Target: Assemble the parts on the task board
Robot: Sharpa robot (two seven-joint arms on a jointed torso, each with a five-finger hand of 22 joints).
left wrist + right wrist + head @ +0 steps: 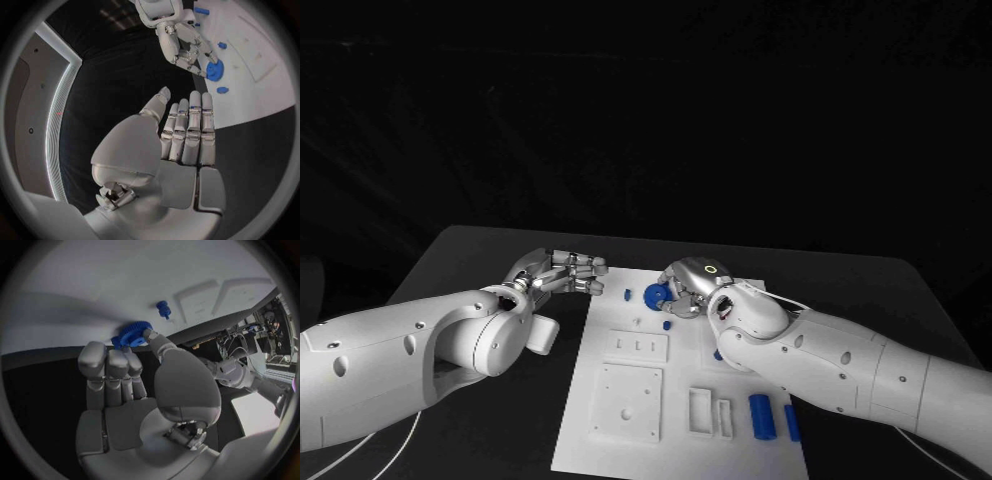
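From the head camera I see the task board lying in the middle of the black table, with both hands up at its far end. The right hand sits over the board's far edge, fingers curled down around a blue gear. That view hides how the gear is held. My right wrist camera settles it: the blue gear is pinched between the thumb and the fingertips, and it sits right at the board's edge; I cannot tell whether it touches the surface. A small blue peg stands on the white plate just beyond it.

The left hand is off the board, over bare table beside its far left corner. The head view shows its fingers stretched out toward the right hand. On the left wrist camera the left hand has its fingers straight and side by side, thumb apart, nothing in them. That same camera looks across at the right hand from the front, with the gear under its fingertips and two small blue parts near it on the plate.

Only the head view takes in the near end of the board: two blue cylinders lying near the right edge, beside raised white blocks.
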